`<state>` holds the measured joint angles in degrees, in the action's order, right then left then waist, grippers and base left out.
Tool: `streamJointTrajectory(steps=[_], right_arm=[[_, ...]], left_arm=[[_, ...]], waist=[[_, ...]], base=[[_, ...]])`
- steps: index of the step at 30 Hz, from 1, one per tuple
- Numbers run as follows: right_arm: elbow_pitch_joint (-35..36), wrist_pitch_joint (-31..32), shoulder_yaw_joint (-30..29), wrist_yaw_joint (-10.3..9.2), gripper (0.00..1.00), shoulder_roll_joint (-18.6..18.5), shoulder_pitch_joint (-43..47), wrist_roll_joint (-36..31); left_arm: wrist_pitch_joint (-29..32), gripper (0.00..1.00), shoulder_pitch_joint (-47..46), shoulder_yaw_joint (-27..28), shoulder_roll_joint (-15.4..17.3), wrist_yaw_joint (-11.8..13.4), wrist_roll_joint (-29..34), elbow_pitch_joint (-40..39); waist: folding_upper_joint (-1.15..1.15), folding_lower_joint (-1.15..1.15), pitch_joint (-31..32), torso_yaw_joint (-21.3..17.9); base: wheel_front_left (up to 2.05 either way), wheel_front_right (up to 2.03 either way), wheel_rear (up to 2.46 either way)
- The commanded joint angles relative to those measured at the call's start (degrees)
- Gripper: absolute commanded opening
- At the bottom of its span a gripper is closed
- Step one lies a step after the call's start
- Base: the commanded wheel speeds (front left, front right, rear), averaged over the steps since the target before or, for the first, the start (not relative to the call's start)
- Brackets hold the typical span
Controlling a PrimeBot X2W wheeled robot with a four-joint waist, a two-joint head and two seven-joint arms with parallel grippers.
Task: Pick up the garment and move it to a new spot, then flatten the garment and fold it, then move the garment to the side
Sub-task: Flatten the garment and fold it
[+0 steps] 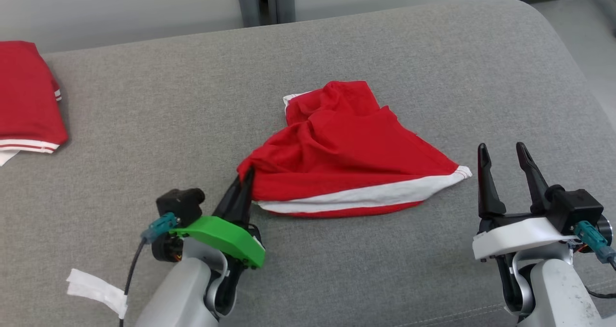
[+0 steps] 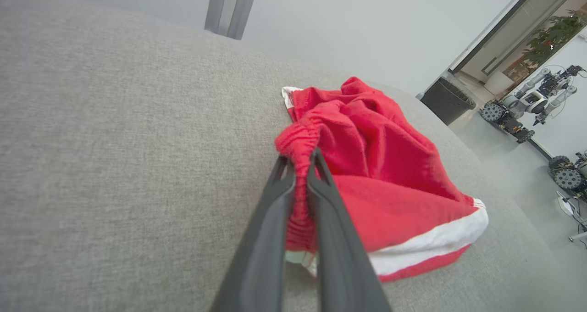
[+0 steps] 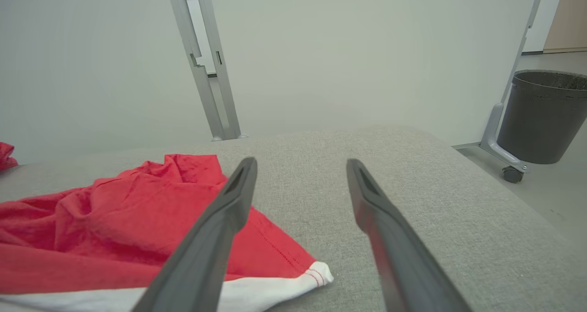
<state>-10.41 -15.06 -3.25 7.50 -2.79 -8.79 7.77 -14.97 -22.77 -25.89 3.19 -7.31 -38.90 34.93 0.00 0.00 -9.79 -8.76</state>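
Under both arms, the grey cushion (image 1: 144,106): a wide fabric surface with a rounded far right corner. Your head view takes in nearly all of it.
Garment (image 1: 346,144): red with a white band along its near hem. It lies bunched near the cushion's middle, between your two grippers.
Left arm: it rises from the lower left, its forearm pale, with a green bracket (image 1: 226,238) at the wrist. The fingers slant up and to the right, low over the cushion.
Left gripper (image 1: 249,173): the fingers are drawn almost together, pinching a gathered bunch of the garment's left corner.
Right arm: it rises from the lower right with a white bracket (image 1: 519,235) at the wrist. The fingers point away from you.
Right gripper (image 1: 502,149): the fingers are spread wide with nothing between them, just beside the garment's white-tipped right corner.
Left wrist view adds: red cloth squeezed down the narrow gap between the two dark fingers (image 2: 270,220), and other wheeled robots (image 2: 527,105) on the floor off to the right.
Right wrist view adds: bare cushion between the spread fingers, and a dark bin (image 3: 545,114) on the floor past the cushion's edge.
Second red garment (image 1: 24,96): it lies at the far left edge, well apart.
White strip (image 1: 96,288): it lies near your left forearm.
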Motion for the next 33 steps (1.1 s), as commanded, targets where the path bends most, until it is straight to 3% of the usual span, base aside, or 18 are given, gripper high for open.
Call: streamJointTrajectory(steps=[1, 7, 13, 14, 15, 16, 17, 18, 23, 33], right_arm=[[0.76, -0.17, 0.55, -0.02, 1.00, -0.18, 0.22, -0.42], [3.08, 0.26, 3.77, -0.02, 1.00, -0.16, 0.16, -0.61], [3.78, 0.73, 6.75, -0.02, 1.00, -0.16, 0.77, -0.83], [3.78, 0.72, 7.08, -0.02, 1.00, -0.21, 0.99, -0.67], [3.79, 0.71, 7.37, -0.02, 1.00, -0.21, 1.17, -0.68], [3.79, 0.68, 7.66, -0.02, 1.00, -0.18, 1.39, -0.77], [3.78, 0.64, 7.80, -0.02, 1.00, -0.18, 1.55, -0.84], [3.75, 0.59, 7.96, -0.02, 1.00, -0.18, 1.74, -0.98], [3.45, 0.41, 7.33, -0.02, 1.00, -0.18, 2.88, -1.47], [2.09, 0.18, 3.90, -0.02, 1.00, -0.18, 5.31, -3.52]], left_arm=[[-0.28, 0.00, -0.81, 1.35, 1.13, -0.16, 0.74, -0.61], [-0.29, 0.00, -2.22, 5.30, 3.55, 0.60, 3.32, -1.55], [0.08, 0.00, -3.69, 5.65, 5.95, 0.69, 4.94, 3.03], [0.21, 0.04, -3.88, 5.44, 5.97, 0.58, 4.83, 3.99], [0.27, 0.13, -3.89, 5.29, 5.91, 0.50, 4.60, 4.75], [0.25, 0.33, -3.82, 5.17, 5.80, 0.42, 4.35, 5.51], [0.19, 0.46, -3.70, 5.12, 5.73, 0.35, 4.22, 5.95], [0.09, 1.00, -3.45, 5.21, 5.55, 0.29, 3.93, 6.43], [-0.30, 1.00, -1.96, 6.45, 5.08, 0.38, 5.03, 5.55], [-0.23, 1.00, 6.42, 11.06, 3.16, 1.44, 11.97, -5.89]], waist=[[0.00, 0.00, 0.11, 0.49], [0.00, 0.00, -0.21, 0.91], [0.00, 0.00, -0.41, 0.58], [0.00, 0.00, -0.39, 0.49], [0.00, 0.00, -0.35, 0.45], [0.00, 0.00, -0.28, 0.42], [0.00, 0.00, -0.18, 0.43], [0.00, 0.00, -0.03, 0.50], [0.00, 0.00, 1.19, 1.71], [0.00, 0.00, 7.20, 7.47]], base=[[0.00, 0.00, 0.00], [0.00, 0.00, 0.00], [0.00, 0.00, 0.00], [0.00, 0.00, 0.00], [0.00, 0.00, 0.00], [0.00, 0.00, 0.00], [0.00, 0.00, 0.00], [0.00, 0.00, 0.00], [0.00, 0.00, 0.00], [0.00, 0.00, 0.00]])
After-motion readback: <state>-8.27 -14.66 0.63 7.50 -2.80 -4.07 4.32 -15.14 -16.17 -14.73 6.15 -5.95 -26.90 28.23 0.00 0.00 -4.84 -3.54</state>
